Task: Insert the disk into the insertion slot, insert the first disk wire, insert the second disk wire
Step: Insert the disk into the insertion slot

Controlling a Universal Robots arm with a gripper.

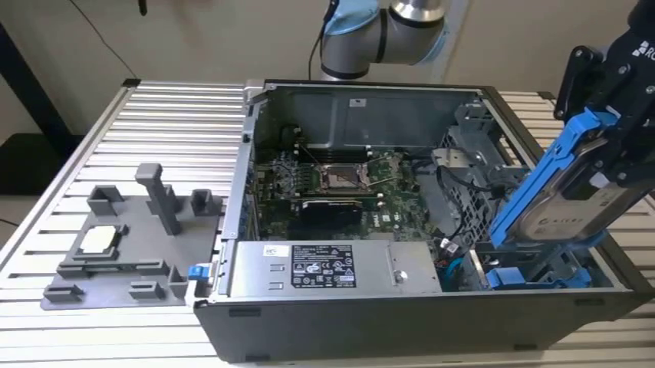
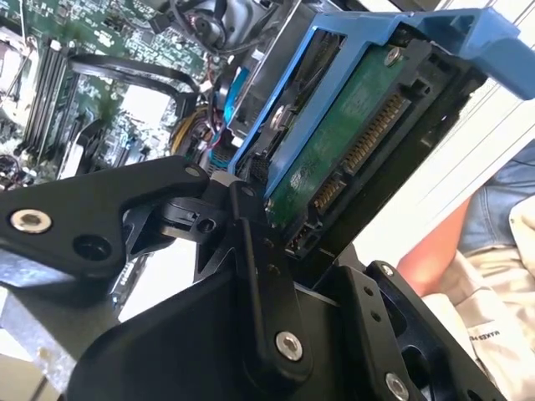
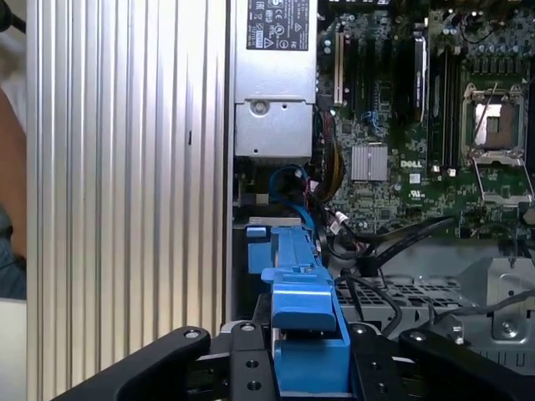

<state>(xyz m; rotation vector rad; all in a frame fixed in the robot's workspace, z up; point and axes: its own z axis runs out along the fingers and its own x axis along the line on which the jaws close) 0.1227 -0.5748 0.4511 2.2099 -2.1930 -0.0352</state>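
The black two-fingered gripper (image 1: 611,157) was pinched onto the flat silver-grey disk in its bright blue plastic carrier (image 1: 566,205). It held the disk steeply tilted over the front corner of the open grey computer case (image 1: 409,330), at the exterior view's right. In the second wrist view the fingers (image 2: 255,259) clamped the carrier's end, with the disk's green circuit-board underside (image 2: 351,142) and its connector pins facing the camera.

The disk's lower end hung close to the mouth of the narrow grey sheet-metal insertion slot (image 1: 542,270), in the case beside the large grey labelled power-supply box (image 1: 322,268). Most of the disk stood above the case rim, and whether its tip had entered the slot could not be told.

As I judge it, the first step was under way but unfinished. With the disk unseated and its connectors bare, neither disk wire had been inserted.
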